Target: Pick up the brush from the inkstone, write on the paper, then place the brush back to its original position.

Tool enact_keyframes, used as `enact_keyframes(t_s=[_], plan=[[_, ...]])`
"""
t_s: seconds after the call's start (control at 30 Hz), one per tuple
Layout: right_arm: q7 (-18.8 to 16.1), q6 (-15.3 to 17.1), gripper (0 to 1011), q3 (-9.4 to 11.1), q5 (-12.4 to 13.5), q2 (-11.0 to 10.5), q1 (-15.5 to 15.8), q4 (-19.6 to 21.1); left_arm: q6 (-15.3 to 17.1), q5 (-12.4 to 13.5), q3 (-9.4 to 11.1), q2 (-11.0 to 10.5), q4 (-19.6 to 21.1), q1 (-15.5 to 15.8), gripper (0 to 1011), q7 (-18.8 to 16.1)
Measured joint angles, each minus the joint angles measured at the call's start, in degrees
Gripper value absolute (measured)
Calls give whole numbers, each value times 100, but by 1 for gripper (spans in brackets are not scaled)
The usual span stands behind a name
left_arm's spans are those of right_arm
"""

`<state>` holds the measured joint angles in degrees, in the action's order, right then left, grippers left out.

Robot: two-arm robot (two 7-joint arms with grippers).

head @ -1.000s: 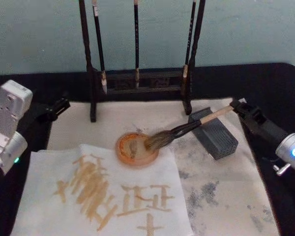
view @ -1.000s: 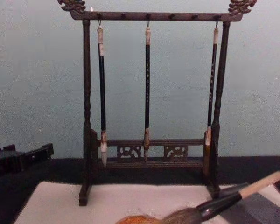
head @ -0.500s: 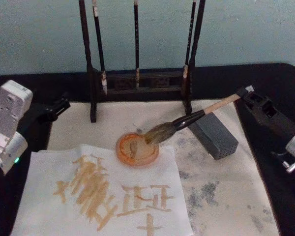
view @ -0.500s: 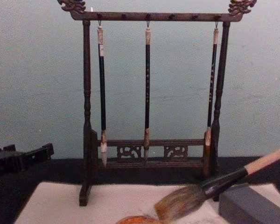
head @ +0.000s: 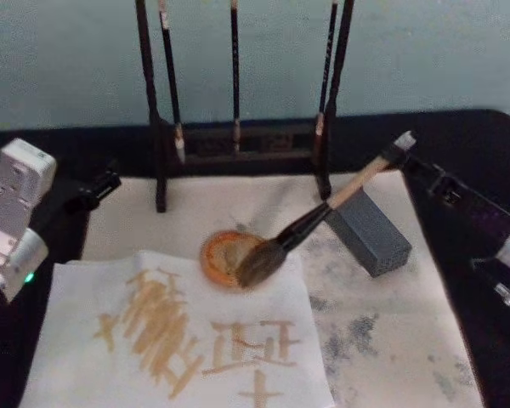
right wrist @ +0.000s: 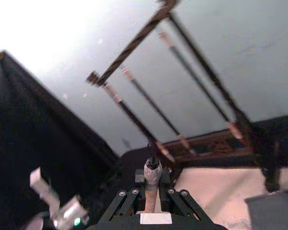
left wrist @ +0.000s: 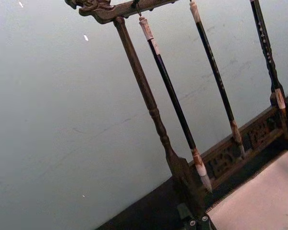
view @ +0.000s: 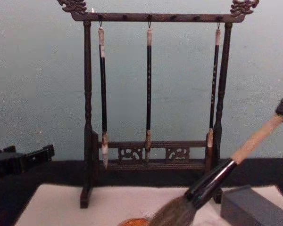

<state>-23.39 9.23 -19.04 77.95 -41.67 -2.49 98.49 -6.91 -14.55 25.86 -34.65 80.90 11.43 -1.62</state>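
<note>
1. right hand [head: 410,155]: reaches in from the robot's right, raised above the black tabletop [head: 480,136]. it is closed on the grey-capped top end of the brush [head: 323,212]. in the right wrist view the handle sits clamped at the middle of the hand.
2. the brush: one. it slants steeply down from the right hand toward the robot's left and toward the robot. its bushy head, at the end farthest from the hand, is low at the rim of the orange dish [head: 223,257]. whether bristles and dish touch cannot be told.
3. the inkstone [head: 370,234]: one. it lies below the right hand and a little to its left. the brush's pale handle crosses above one corner, lifted off the stone.
4. the paper [head: 178,340]: one sheet, marked with tan strokes. it lies beyond the bristle end, the thing farthest from the right hand, and rests on one larger grey-stained underlay [head: 391,331].
5. rack [view: 87,117]: one, standing to the left of the right hand and farther from the robot. three slim brushes [view: 148,84] hang from its top bar.
6. dish: one, between the paper and the inkstone.
7. left hand [head: 98,187]: low at the underlay's left edge, well apart from the brush. it is open.
</note>
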Motion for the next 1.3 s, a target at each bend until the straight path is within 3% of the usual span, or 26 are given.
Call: enact_keyframes(t_s=[0.2,0.5,0.9,1.3], plan=[[78,-234,168,-282,-623,-215,-39,413,0,0,0,0,0,0,1002,0],[142,-325,168,-575,-1268,-260,-222,710,0,0,0,0,0,0,1002,0],[220,-278,168,-959,-2405,-136,-521,1028,0,0,0,0,0,0,1002,0],[7,0,169,-1281,-3109,119,-914,1078,0,0,0,0,0,0,1002,0]])
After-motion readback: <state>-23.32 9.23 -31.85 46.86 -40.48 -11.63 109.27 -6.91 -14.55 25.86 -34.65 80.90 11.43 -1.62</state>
